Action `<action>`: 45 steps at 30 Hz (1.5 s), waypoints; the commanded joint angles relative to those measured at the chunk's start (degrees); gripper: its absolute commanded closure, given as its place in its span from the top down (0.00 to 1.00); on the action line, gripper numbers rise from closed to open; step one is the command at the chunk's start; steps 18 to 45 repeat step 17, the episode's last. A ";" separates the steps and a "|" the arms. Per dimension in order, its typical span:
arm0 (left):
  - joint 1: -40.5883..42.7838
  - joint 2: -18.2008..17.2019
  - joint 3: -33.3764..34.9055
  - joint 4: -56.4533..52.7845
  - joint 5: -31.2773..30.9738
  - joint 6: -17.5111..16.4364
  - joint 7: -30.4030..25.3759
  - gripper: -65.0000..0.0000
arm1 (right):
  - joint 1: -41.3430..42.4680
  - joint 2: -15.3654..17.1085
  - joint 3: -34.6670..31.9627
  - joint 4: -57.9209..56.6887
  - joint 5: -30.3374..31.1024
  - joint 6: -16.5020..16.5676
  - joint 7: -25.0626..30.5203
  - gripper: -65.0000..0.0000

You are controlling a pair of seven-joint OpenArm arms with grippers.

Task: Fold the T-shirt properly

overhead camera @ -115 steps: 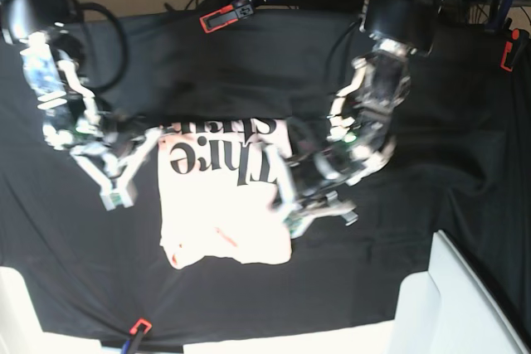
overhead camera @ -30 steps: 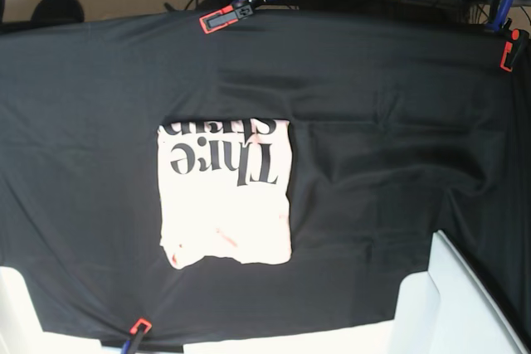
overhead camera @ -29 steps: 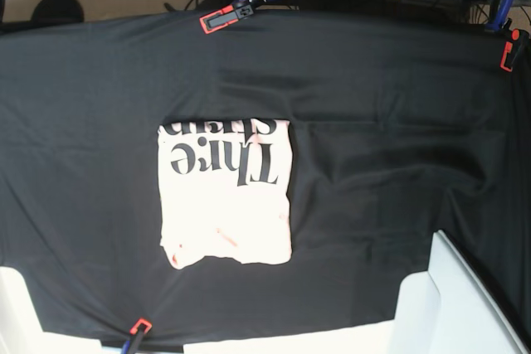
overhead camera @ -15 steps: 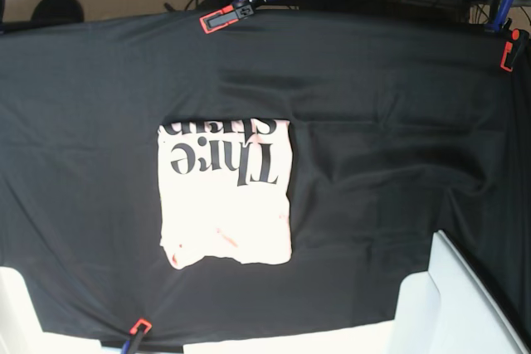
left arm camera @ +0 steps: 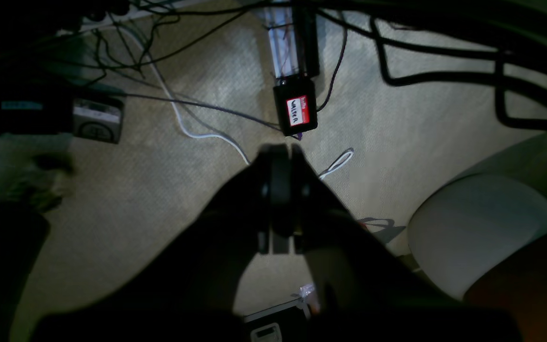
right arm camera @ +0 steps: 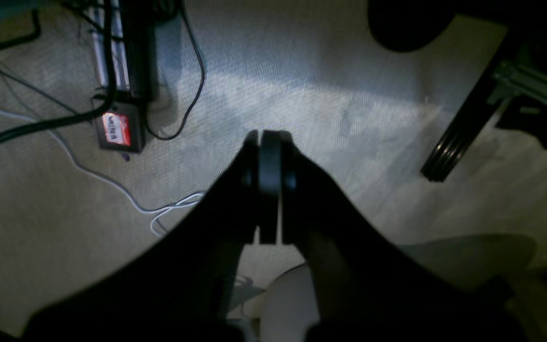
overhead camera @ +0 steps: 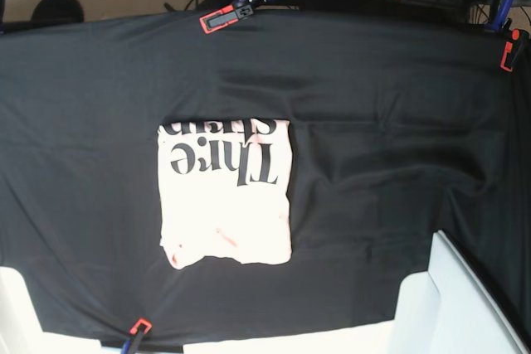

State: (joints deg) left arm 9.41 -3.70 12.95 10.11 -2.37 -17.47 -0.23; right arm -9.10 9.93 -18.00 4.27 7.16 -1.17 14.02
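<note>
In the left wrist view the left gripper (left arm camera: 280, 199) hangs over carpeted floor with its jaws clenched together on nothing, a labelled power brick (left arm camera: 295, 108) and loose cables lying beyond its tip; no cloth is in sight, so this arm has swung clear of the work surface. The right wrist view tells the same story: the right gripper (right arm camera: 266, 185) is clenched and empty above the carpet, with the same kind of labelled brick (right arm camera: 116, 130) off to one side. In the base view the change is plain: a few seconds ago both arms stood over the garment, then they were gone from the frame, and now, as a second ago, only slivers of them peek in above the far edge of the table. The T-shirt (overhead camera: 226, 192) lies alone on the black table cloth (overhead camera: 390, 138), a little toward the near edge and on the view's left half, squared into a compact rectangle with black lettering showing along its far side. It has not shifted over the last second. Judging by that, the folding looks finished and the arms are parked.
</note>
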 commanded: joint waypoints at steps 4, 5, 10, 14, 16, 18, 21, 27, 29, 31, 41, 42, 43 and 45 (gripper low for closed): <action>0.30 -0.03 -0.07 0.05 -0.05 -0.15 -0.08 0.00 | -0.70 -0.04 -0.07 -0.10 -0.08 -0.19 0.26 0.00; 0.30 0.06 -0.07 0.05 -0.05 -0.15 -0.08 0.00 | -0.70 -0.13 -0.07 -0.10 -0.08 -0.19 0.26 0.00; 0.30 0.06 -0.07 0.05 -0.05 3.01 -0.08 0.00 | -0.79 -0.22 -0.07 -0.36 -0.08 -0.19 0.26 0.00; 0.13 -0.30 -0.07 0.05 -0.05 9.08 -0.08 0.00 | -0.79 -0.13 -0.15 -0.36 -0.17 -0.19 0.26 0.00; -0.13 -0.21 0.02 0.05 -0.05 10.05 -0.08 0.00 | -0.61 -0.13 -0.15 -0.36 -0.17 -0.19 0.26 0.00; -0.22 -0.12 0.02 0.05 -0.05 10.05 -0.08 0.00 | -0.61 -0.04 -0.15 -0.36 -0.17 -0.19 0.26 0.00; -0.22 -0.12 0.02 0.05 -0.05 10.05 -0.08 0.00 | -0.61 -0.04 -0.15 -0.36 -0.17 -0.19 0.26 0.00; -0.22 -0.12 0.02 0.05 -0.05 10.05 -0.08 0.00 | -0.61 -0.04 -0.15 -0.36 -0.17 -0.19 0.26 0.00; -0.22 -0.12 0.02 0.05 -0.05 10.05 -0.08 0.00 | -0.61 -0.04 -0.15 -0.36 -0.17 -0.19 0.26 0.00; -0.22 -0.12 0.02 0.05 -0.05 10.05 -0.08 0.00 | -0.61 -0.04 -0.15 -0.36 -0.17 -0.19 0.26 0.00; -0.22 -0.12 0.02 0.05 -0.05 10.05 -0.08 0.00 | -0.61 -0.04 -0.15 -0.36 -0.17 -0.19 0.26 0.00; -0.22 -0.12 0.02 0.05 -0.05 10.05 -0.08 0.00 | -0.61 -0.04 -0.15 -0.36 -0.17 -0.19 0.26 0.00; -0.22 -0.12 0.02 0.05 -0.05 10.05 -0.08 0.00 | -0.61 -0.04 -0.15 -0.36 -0.17 -0.19 0.26 0.00; -0.22 -0.12 0.02 0.05 -0.05 10.05 -0.08 0.00 | -0.61 -0.04 -0.15 -0.36 -0.17 -0.19 0.26 0.00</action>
